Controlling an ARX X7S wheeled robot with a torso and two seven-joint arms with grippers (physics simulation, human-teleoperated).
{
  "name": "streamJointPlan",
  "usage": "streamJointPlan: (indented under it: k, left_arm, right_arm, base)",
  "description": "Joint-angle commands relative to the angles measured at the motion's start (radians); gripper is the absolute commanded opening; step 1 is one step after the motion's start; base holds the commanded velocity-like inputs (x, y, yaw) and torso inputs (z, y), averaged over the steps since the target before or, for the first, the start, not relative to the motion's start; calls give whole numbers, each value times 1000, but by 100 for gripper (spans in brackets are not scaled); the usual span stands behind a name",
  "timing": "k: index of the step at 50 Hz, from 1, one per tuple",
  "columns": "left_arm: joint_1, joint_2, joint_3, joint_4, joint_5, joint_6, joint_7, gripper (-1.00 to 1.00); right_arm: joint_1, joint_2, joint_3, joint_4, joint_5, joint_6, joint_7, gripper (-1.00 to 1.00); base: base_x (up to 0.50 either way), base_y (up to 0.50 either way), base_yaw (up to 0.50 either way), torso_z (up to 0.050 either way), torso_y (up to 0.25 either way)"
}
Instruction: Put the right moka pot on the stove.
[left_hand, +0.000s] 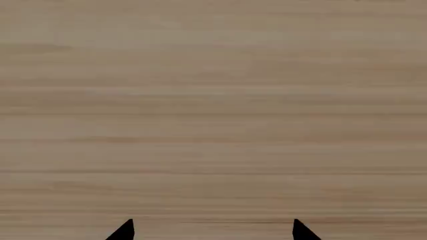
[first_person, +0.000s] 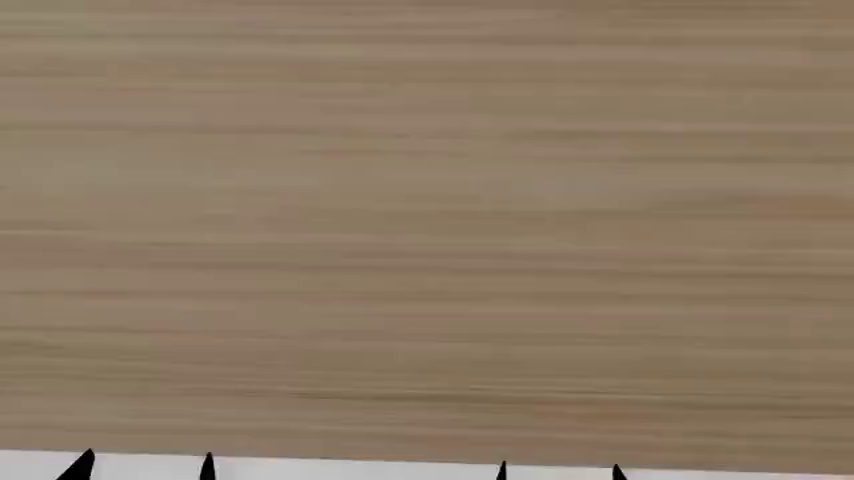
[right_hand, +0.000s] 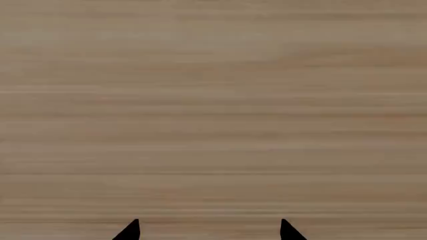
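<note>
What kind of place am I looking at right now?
Hard to say: likely a wooden surface, table or panel, filling all views. Only the open tips of the left gripper and right gripper show; no pots or stove.

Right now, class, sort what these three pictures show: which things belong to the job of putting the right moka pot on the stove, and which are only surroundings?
Part of the job:
left claw, open
right claw, open
Neither pot nor stove is in view.

Only surroundings:
wooden surface
white strip along the head view's lower edge
</note>
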Motion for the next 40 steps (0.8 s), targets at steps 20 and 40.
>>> streamJointPlan:
  k: [20,40]
  left_arm:
    - [7,-61,71,9,-60,15,-57,100]
    - [4,-89,99,10,-83,21,-81,100]
  right_arm:
    - [1,58,-68,9,45,-5,76,100]
    - [6,83,-100,12,63,-1,111,100]
  base:
    - [0,0,0,23,0]
    - [0,0,0,47,1]
